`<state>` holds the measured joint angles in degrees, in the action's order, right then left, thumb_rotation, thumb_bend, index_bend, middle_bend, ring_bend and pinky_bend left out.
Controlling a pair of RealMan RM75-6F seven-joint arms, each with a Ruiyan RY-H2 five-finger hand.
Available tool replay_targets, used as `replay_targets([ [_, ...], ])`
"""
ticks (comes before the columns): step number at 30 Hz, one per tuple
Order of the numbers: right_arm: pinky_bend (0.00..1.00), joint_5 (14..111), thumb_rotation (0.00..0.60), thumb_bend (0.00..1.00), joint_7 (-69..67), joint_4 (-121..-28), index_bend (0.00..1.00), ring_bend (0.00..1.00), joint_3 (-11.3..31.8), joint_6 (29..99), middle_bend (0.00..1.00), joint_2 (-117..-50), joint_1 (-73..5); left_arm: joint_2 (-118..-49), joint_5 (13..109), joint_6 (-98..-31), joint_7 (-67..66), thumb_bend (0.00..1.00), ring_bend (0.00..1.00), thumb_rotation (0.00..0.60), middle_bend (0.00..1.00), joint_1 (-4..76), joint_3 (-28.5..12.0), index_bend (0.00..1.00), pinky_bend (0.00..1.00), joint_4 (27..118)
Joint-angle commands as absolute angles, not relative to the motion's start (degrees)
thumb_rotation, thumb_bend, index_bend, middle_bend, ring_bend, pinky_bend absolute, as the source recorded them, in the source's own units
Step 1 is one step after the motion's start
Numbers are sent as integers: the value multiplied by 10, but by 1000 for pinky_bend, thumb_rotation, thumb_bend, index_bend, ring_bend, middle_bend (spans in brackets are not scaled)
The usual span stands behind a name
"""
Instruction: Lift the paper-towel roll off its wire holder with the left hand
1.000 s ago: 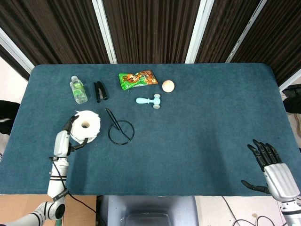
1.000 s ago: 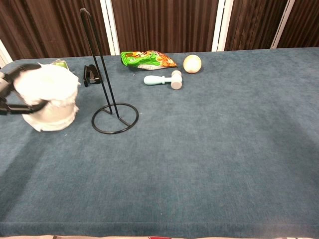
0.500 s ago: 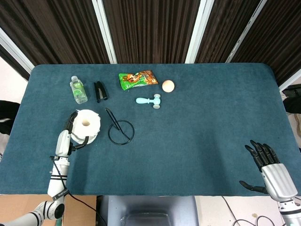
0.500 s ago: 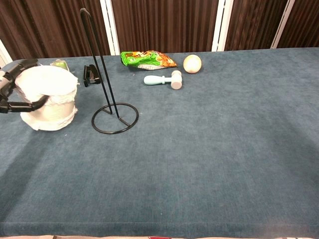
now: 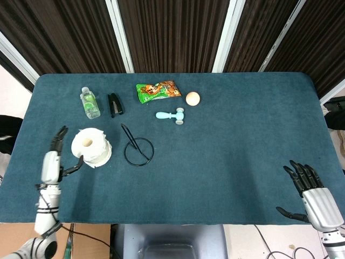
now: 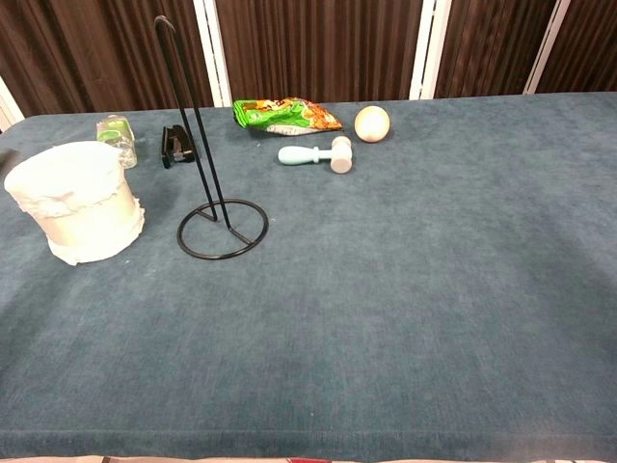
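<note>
The white paper-towel roll (image 5: 91, 148) (image 6: 77, 201) stands upright on the blue table, off the black wire holder (image 5: 138, 148) (image 6: 214, 207), which stands just to its right with its tall hooked rod bare. My left hand (image 5: 53, 161) is left of the roll, apart from it, fingers spread and holding nothing; the chest view does not show it. Near the table's front right corner my right hand (image 5: 309, 189) hovers with fingers spread and nothing in it.
Along the back of the table lie a small clear bottle (image 5: 89, 102) (image 6: 117, 137), a black stapler (image 5: 115, 104) (image 6: 174, 144), a green snack bag (image 5: 158, 90) (image 6: 283, 115), a tan ball (image 5: 192, 98) (image 6: 372, 122) and a pale blue toy hammer (image 5: 172, 115) (image 6: 316, 154).
My left hand has let go of the roll and drawn back to the left, out of the chest view. The roll now stands alone on the table. The right hand barely shifted.
</note>
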<state>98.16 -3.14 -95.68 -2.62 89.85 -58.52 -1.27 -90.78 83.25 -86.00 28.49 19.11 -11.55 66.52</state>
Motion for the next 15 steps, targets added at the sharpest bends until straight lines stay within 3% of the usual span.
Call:
replay_targets([
  [1,0,974,560,0,-23,-959,0,0,-24,898,0,-587,-10,-779,896,-926,170,368,0,600,0,121,-49,0,48,766],
  [4,0,969,559,0,-5,-964,0,0,-23,888,0,-591,-12,-716,942,-954,113,365,0,600,0,82,4,0,43,837],
  [9,0,963,561,0,22,-972,0,0,-22,875,0,-601,-16,-750,1004,-974,86,367,0,600,0,66,42,0,18,773],
  [11,0,961,560,0,26,-974,0,0,-21,871,0,-603,-18,-760,1011,-962,86,369,0,600,0,69,48,0,12,750],
  [13,0,955,561,0,39,-977,0,0,-19,852,0,-608,-27,-763,974,-877,75,374,0,600,0,81,59,0,4,743],
  [15,0,951,561,0,44,-979,0,0,-17,848,0,-609,-29,-758,979,-883,62,375,0,600,0,85,54,0,1,753],
])
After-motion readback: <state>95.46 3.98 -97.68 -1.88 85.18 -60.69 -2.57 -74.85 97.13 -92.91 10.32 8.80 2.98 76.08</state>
